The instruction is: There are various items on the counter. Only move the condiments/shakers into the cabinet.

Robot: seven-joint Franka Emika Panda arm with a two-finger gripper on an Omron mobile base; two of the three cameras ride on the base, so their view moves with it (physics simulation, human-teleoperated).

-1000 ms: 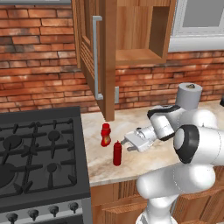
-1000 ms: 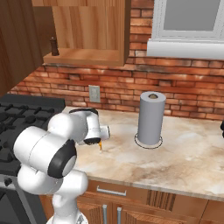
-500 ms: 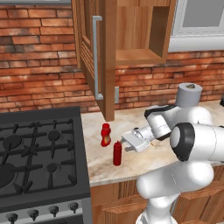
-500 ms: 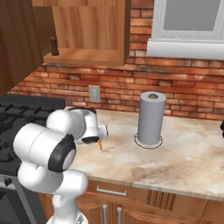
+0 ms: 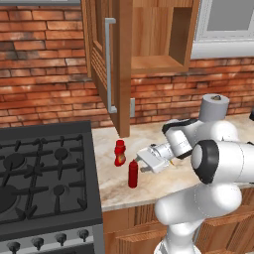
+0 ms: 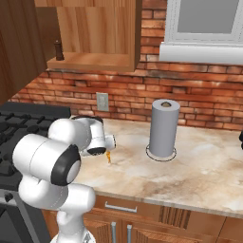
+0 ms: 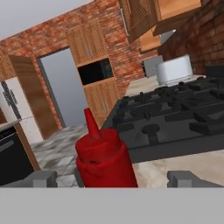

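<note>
1. Hovering low over the table (image 5: 149,186), the end effector (image 5: 140,161) points sideways at the slim red bottle (image 5: 133,174), just beside it and not touching.
2. Hand view: the fingers (image 7: 40,178) sit wide apart at the bottom corners, with the slim red bottle (image 7: 103,157) between them, nozzle up. Nothing is gripped.
3. The curvy red squeeze bottle (image 5: 119,153) stands upright just behind and left of the slim one, near the stove edge. The two are close but apart.
4. The black gas stove (image 5: 42,178) borders the table on the left, and its grates lie right behind the bottle in the hand view.
5. The cabinet (image 5: 149,34) hangs above with its door (image 5: 106,64) swung open towards the camera. The door's lower corner hangs over the table behind the bottles, and the grey bar handle (image 5: 110,64) runs along its face.
6. The dark brown shaker (image 6: 59,50) stands upright on the cabinet shelf, at the left.
7. A tiny orange piece (image 6: 108,157) lies on the table next to the wrist.
8. A paper towel roll (image 6: 163,129) stands upright to the right, well apart from the bottles.
</note>
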